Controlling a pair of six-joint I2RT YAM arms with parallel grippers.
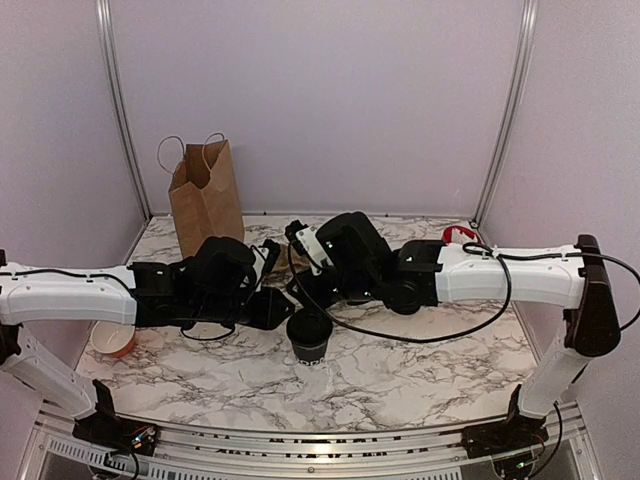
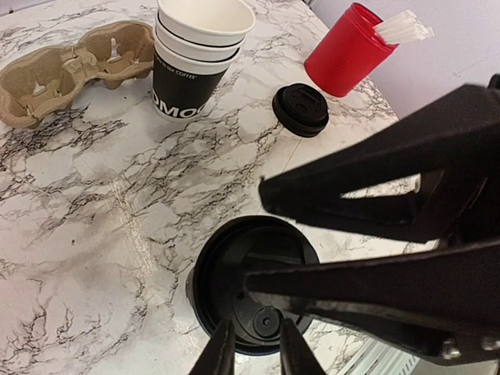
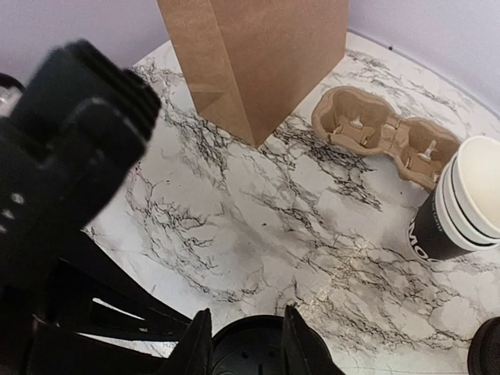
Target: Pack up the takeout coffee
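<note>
The takeout coffee (image 1: 309, 336), a black cup with a black lid (image 2: 234, 266), stands upright on the marble table near the front middle. My left gripper (image 2: 258, 348) hovers over the lid's near edge, its fingers a narrow gap apart with nothing between them. My right gripper (image 3: 246, 336) hangs over the same lid (image 3: 250, 351) from the other side, jaws apart and empty. In the left wrist view its two long black fingers (image 2: 351, 195) cross over the cup.
A brown paper bag (image 1: 207, 195) stands open at the back left. A cardboard cup carrier (image 2: 70, 70), a stack of lidless cups (image 2: 199, 58), a loose black lid (image 2: 301, 109) and a red holder of white sticks (image 2: 348, 47) sit beyond the coffee.
</note>
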